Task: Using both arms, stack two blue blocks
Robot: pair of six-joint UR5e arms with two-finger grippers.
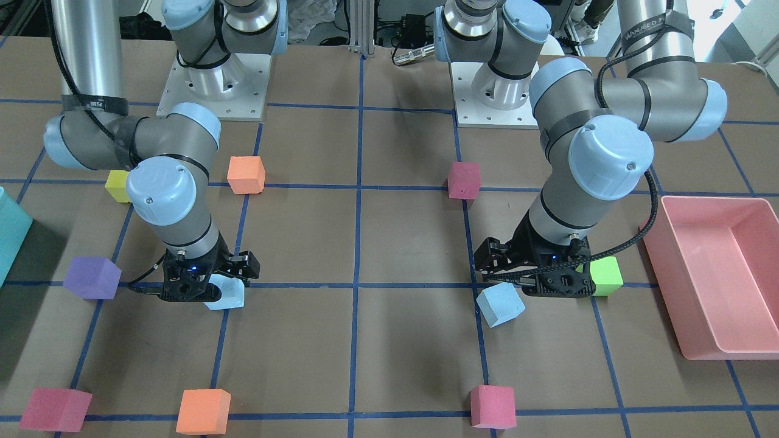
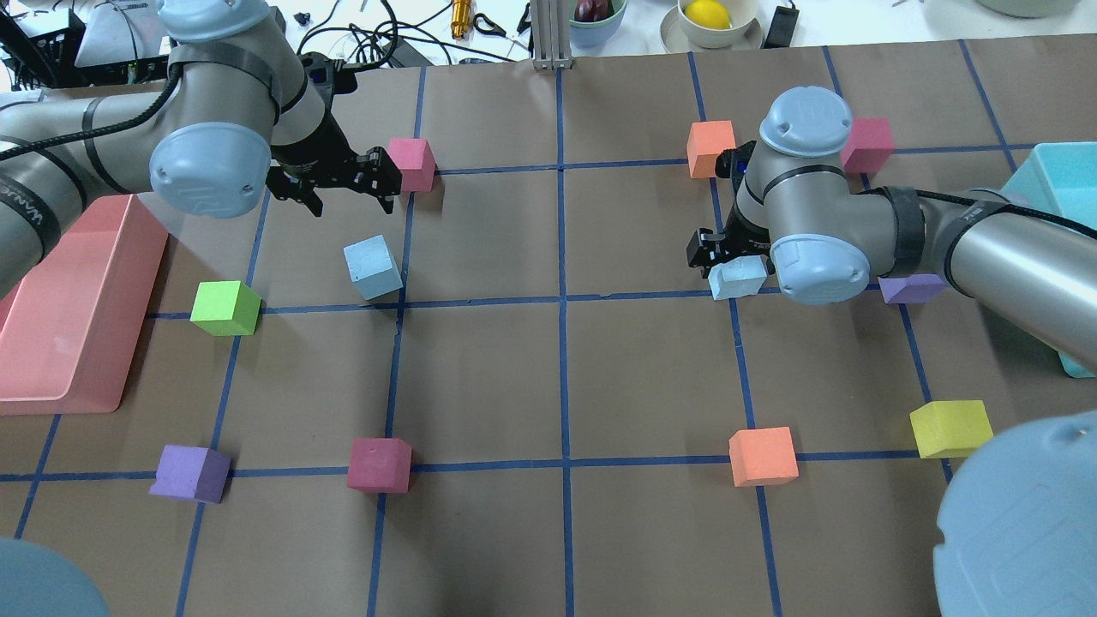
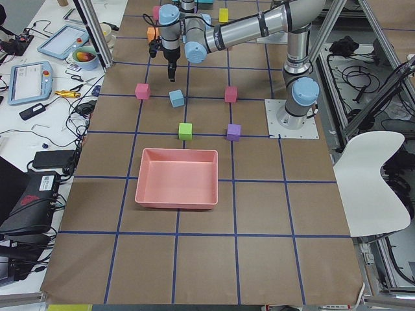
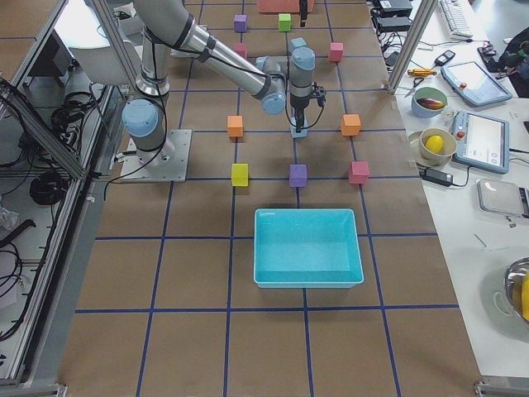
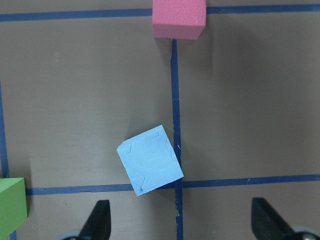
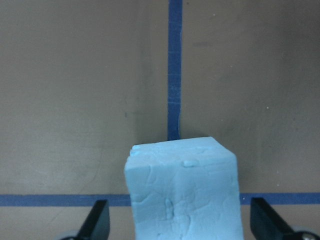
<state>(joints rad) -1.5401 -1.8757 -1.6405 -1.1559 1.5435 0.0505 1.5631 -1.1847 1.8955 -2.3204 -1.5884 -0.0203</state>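
One blue block (image 2: 373, 267) lies rotated on the table beside a blue tape line. My left gripper (image 2: 351, 201) hovers above and just beyond it, open and empty. In the left wrist view the block (image 5: 150, 160) sits ahead of the spread fingers (image 5: 97, 220), left of centre. The second blue block (image 2: 739, 277) lies under my right gripper (image 2: 728, 257). In the right wrist view this block (image 6: 182, 192) stands between the open fingers (image 6: 100, 220), with small gaps on both sides. In the front view the left gripper (image 1: 529, 283) is high over its block and the right gripper (image 1: 204, 286) is low over its block (image 1: 500, 304) (image 1: 225, 294).
A pink bin (image 2: 68, 300) stands at the left edge and a teal bin (image 2: 1054, 180) at the right. A green cube (image 2: 224, 307) and a pink cube (image 2: 411, 163) lie near the left gripper. An orange cube (image 2: 711, 147) and a purple cube (image 2: 910, 289) lie near the right gripper.
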